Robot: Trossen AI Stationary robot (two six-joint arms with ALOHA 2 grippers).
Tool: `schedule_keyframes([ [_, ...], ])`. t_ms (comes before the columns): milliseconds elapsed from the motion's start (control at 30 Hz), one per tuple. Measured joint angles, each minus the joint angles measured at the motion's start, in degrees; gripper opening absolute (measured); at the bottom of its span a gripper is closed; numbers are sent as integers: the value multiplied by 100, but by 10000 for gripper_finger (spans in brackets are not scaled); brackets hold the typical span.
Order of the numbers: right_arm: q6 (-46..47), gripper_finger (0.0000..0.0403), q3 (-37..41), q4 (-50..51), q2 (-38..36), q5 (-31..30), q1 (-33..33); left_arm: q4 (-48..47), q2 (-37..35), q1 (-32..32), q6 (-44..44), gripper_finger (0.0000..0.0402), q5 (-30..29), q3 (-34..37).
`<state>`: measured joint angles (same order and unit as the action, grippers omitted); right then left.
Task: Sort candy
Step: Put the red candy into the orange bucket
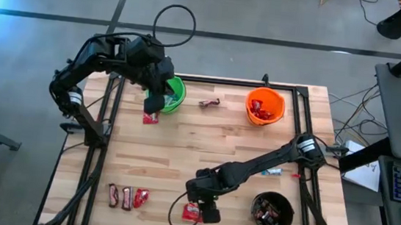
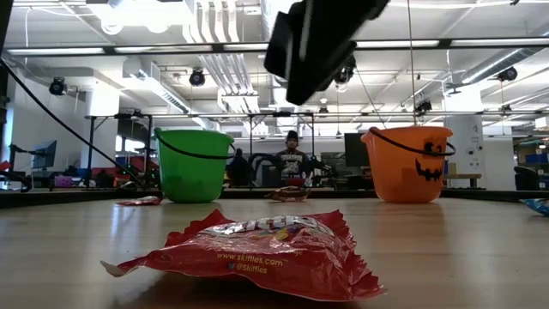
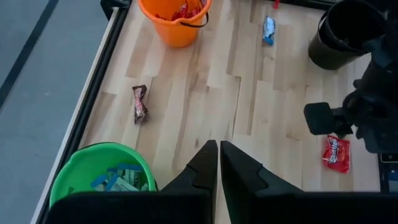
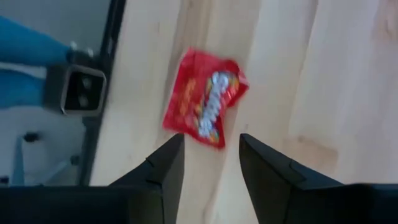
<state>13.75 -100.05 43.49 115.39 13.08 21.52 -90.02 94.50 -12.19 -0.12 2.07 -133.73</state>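
Over wooden table (image 1: 182,148), hovering with right gripper (image 4: 211,155) partly open above red packet (image 1: 191,212) lying flat at near edge, probably for pickup, while left gripper (image 3: 219,163) waiting shut beside green bucket (image 1: 175,95).

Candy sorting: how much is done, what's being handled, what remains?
Done: red packets fill the orange bucket, blue bars the green bucket, dark bars the black bucket. In hand: open right gripper above a red Skittles packet. Left: three candies, a brown bar, a blue bar.
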Motion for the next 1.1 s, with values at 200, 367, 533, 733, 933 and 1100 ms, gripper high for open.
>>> schedule_keyframes([
  [200, 321, 164, -1, -682, 0, -60, -4, 0, 0, 0, 10, 2, 0, 0],
  [367, 480, 167, 0, -821, 0, -413, -4, 0, 0, 2, 17, 2, 4, -7],
  [533, 515, 167, 0, -824, 0, -424, -2, 0, 0, 0, 17, 2, 7, -7],
  [733, 580, 167, 185, -867, 0, -426, -4, 0, 0, 0, -15, 2, 7, -7],
  [933, 630, 167, 523, -1107, 2, -425, -4, 0, 0, 2, -44, 2, 42, -7],
  [1100, 737, 167, 801, -1519, 2, -411, -4, 0, 0, 0, -45, 2, 42, -7],
])
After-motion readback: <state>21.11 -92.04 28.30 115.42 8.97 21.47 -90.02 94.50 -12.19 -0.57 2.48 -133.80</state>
